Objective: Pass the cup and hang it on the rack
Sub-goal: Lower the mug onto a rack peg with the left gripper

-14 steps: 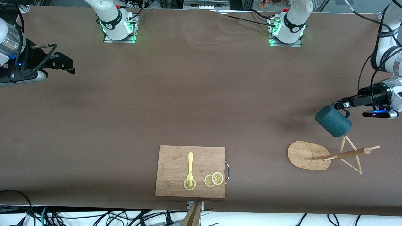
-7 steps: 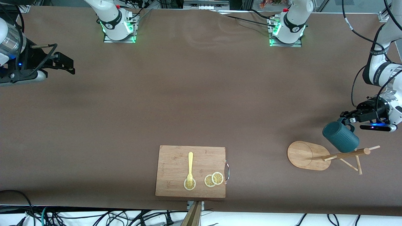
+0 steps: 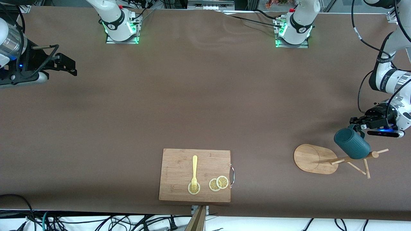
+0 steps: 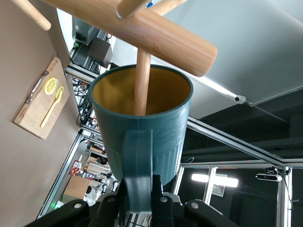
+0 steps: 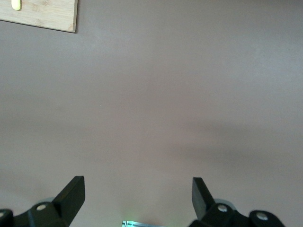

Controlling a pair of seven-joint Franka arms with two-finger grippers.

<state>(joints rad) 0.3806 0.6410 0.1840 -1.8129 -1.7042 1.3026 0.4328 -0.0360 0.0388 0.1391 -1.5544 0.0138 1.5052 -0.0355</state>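
Note:
The cup [image 3: 352,143], teal with a yellow inside, hangs tilted against the upper end of the rack's post [image 3: 356,157]. My left gripper [image 3: 356,123] is shut on its loop handle [image 4: 137,165]. In the left wrist view the jaws of the left gripper [image 4: 138,189] clamp the handle from both sides. There one peg [image 4: 142,80] of the rack crosses the cup's [image 4: 142,123] yellow mouth, and the near wall hides its tip. The rack's oval base [image 3: 311,158] rests toward the left arm's end of the table. My right gripper [image 3: 69,65] waits open over bare table at the right arm's end.
A bamboo cutting board [image 3: 179,166] lies near the table's front edge, midway along it. It carries a yellow fork [image 3: 194,170] and lemon slices [image 3: 219,183]. Its corner [image 5: 42,14] shows in the right wrist view, where the right gripper [image 5: 138,191] holds nothing.
My left gripper has carried the cup down toward the rack, from above its pegs to against the post's top. The right arm has not moved.

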